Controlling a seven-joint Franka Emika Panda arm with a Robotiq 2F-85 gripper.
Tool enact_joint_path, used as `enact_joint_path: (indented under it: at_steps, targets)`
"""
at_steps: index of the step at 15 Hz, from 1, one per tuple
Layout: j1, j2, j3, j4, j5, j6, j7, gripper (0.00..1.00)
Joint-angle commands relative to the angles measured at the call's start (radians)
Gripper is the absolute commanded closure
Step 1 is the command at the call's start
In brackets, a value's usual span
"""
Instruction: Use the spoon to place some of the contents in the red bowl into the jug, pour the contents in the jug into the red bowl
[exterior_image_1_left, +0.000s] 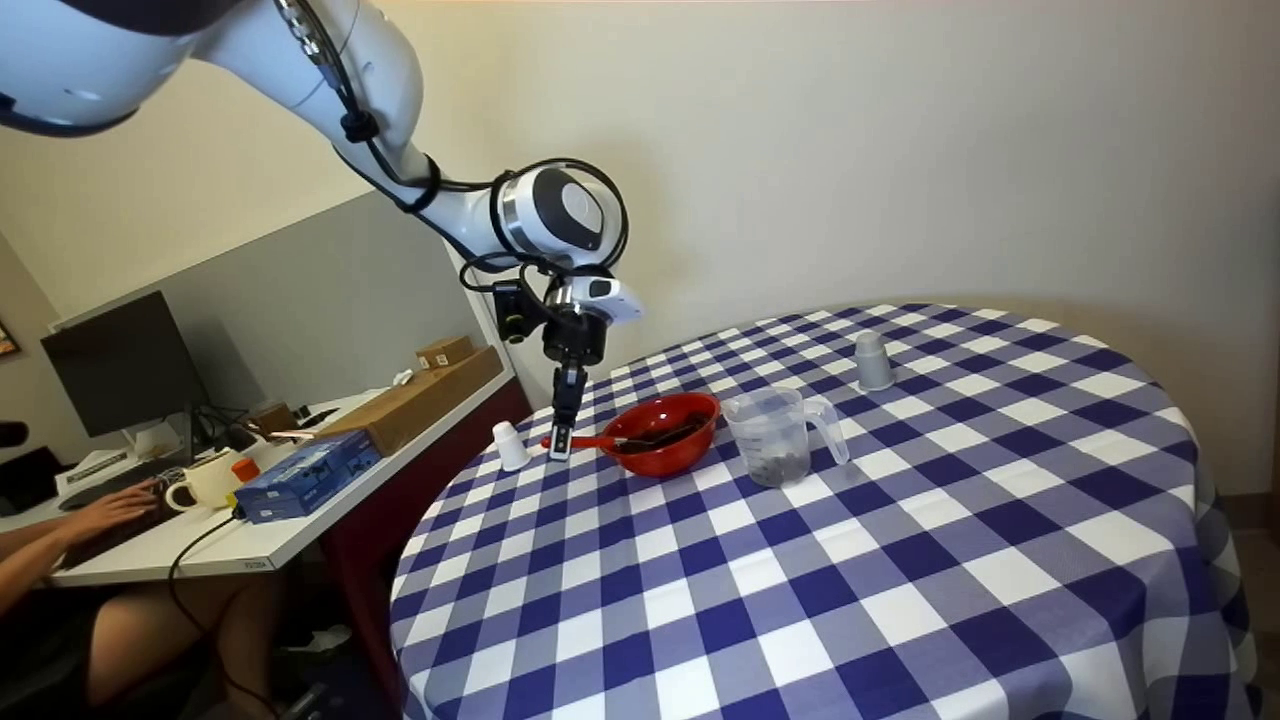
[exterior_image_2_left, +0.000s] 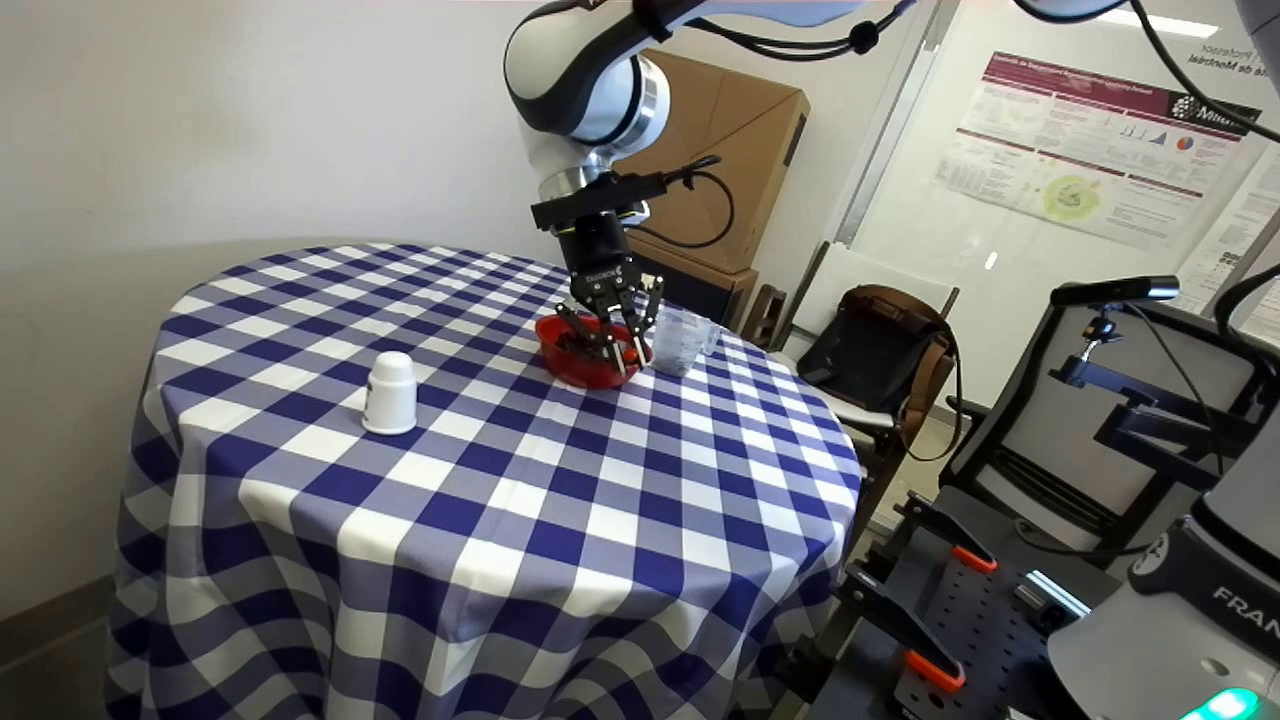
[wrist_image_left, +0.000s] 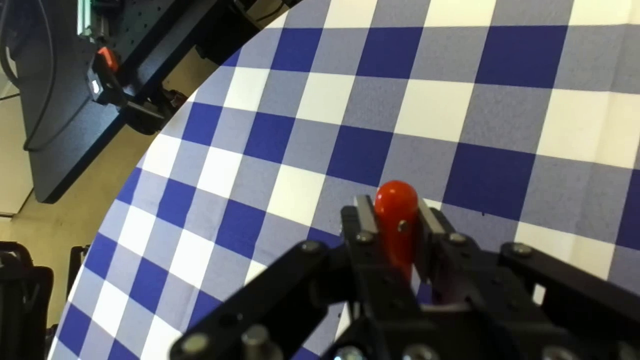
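Your gripper (wrist_image_left: 398, 214) is clamping the spoon (exterior_image_1_left: 594, 442); in an exterior view its length is running frame-right into the red bowl (exterior_image_1_left: 658, 463), the jug (exterior_image_1_left: 768, 440) standing farther right.

The red bowl (exterior_image_1_left: 655, 464) looks like smooth plastic with a glossy sheen. The jug (exterior_image_1_left: 775, 440) is clear and smooth, plastic by its look. The spoon (wrist_image_left: 396, 202) shows a shiny, plastic-looking handle with a bright highlight on its rounded end. The tool (exterior_image_2_left: 631, 358) is mostly black with a low sheen, its screw heads (wrist_image_left: 522, 248) bare shiny metal. The tablecloth (exterior_image_1_left: 800, 580) is matt fabric, softly creased. The cup (exterior_image_2_left: 390, 395) has a smooth, satin surface; plastic or paper, I cannot tell. The arm (exterior_image_1_left: 385, 80) has a smooth, slightly glossy shell and a polished metal ring (exterior_image_2_left: 653, 100). The carton (exterior_image_2_left: 745, 150) is plain matt cardboard, and the wall (exterior_image_1_left: 900, 150) looks smooth and flat-painted.
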Motion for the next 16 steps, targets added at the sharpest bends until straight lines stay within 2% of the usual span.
enact_joint_path:
  at_steps: [1,11,16]
  targets:
    - [-0.019,0.054,0.012,0.110,0.023,-0.074,-0.024,0.91]
    - [-0.035,0.174,0.010,0.267,0.047,-0.212,-0.017,0.91]
    - [-0.044,0.203,0.024,0.307,0.089,-0.207,-0.023,0.91]
